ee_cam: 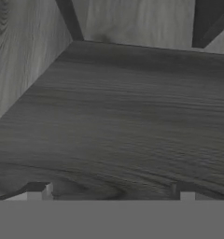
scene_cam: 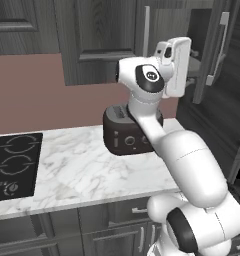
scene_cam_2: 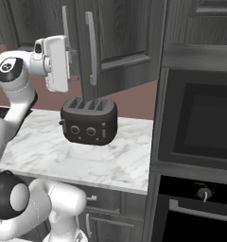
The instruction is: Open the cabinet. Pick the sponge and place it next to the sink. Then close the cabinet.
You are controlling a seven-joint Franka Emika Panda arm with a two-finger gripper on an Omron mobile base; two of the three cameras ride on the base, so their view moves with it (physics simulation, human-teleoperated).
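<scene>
The sponge cannot be made out in any of the views: the hand view looks along a bare dark wood-grain shelf floor (ee_cam: 128, 116) with side and back walls and nothing lying on the visible stretch, so where the sponge sits cannot be told from here. By its kind it should be light, soft and compressible, neither fragile nor slippery when dry; a grip across its shorter width, near the middle, would likely hold it, and the jaws need only squeeze gently. The gripper (ee_cam: 110, 193) has its two fingertips set far apart at the bottom of the hand view, spread wide with nothing between them. The cabinet (scene_cam_2: 120, 42) stands with a door (scene_cam: 217, 50) swung outward, and the white hand (scene_cam: 174, 67) is raised at its opening. Below it the dark toaster (scene_cam_2: 89, 120) sits on the marble counter (scene_cam: 82, 170), just beside the arm (scene_cam: 157, 130), which a low retreat might brush.
</scene>
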